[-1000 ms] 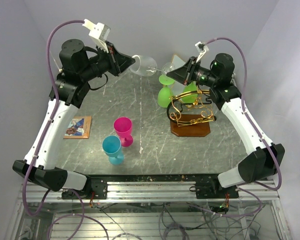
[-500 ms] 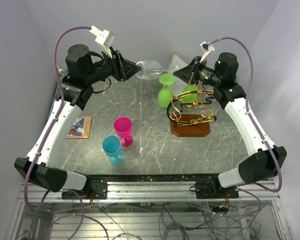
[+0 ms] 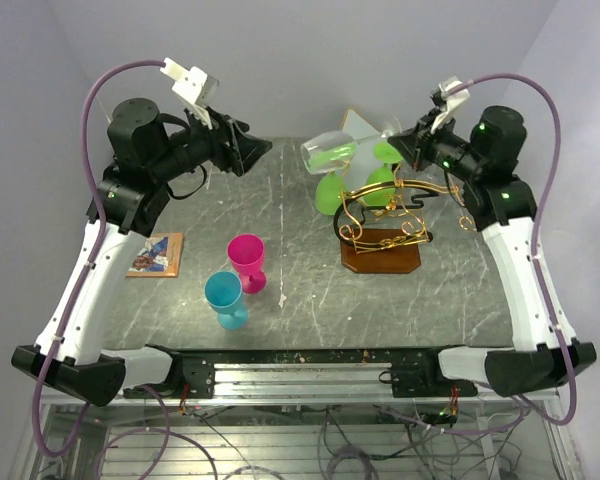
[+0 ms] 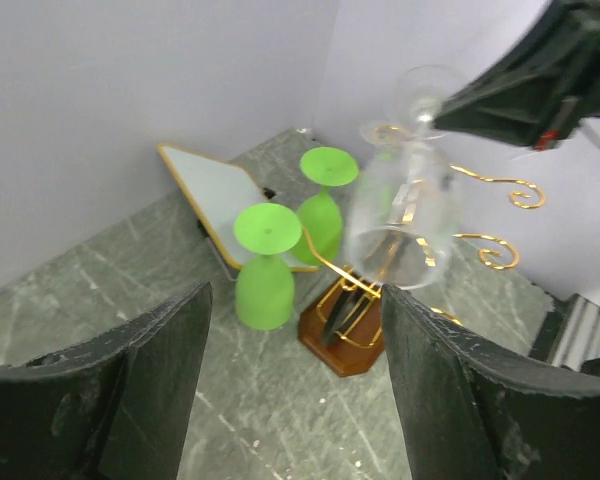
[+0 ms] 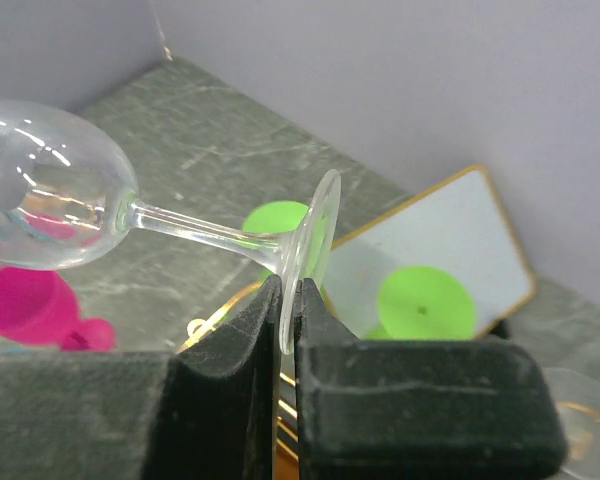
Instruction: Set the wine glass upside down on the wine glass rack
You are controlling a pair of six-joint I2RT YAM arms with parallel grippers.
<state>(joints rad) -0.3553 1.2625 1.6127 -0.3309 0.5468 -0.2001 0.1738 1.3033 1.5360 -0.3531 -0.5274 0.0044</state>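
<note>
The clear wine glass (image 3: 330, 152) lies almost level in the air, its bowl pointing left, above and behind the wine glass rack (image 3: 380, 215). My right gripper (image 3: 398, 140) is shut on the rim of its foot (image 5: 305, 250); the right wrist view shows both pads pinching that disc, with the stem and bowl (image 5: 45, 185) reaching out to the left. The rack is gold scrollwork (image 4: 490, 255) on a brown wooden base (image 4: 355, 335). My left gripper (image 3: 258, 150) stands open and holds nothing, off to the left of the glass (image 4: 400, 205).
Two green glasses (image 3: 330, 190) (image 3: 380, 180) stand foot-up just behind the rack. A white gold-edged panel (image 4: 215, 190) leans at the back. A pink glass (image 3: 247, 260) and a blue glass (image 3: 225, 298) stand mid-table, and a picture card (image 3: 158, 253) lies at the left.
My left gripper opened, let go of the bowl and drew back to the left. The right arm carried the glass by its foot to the right, toward the rack.
</note>
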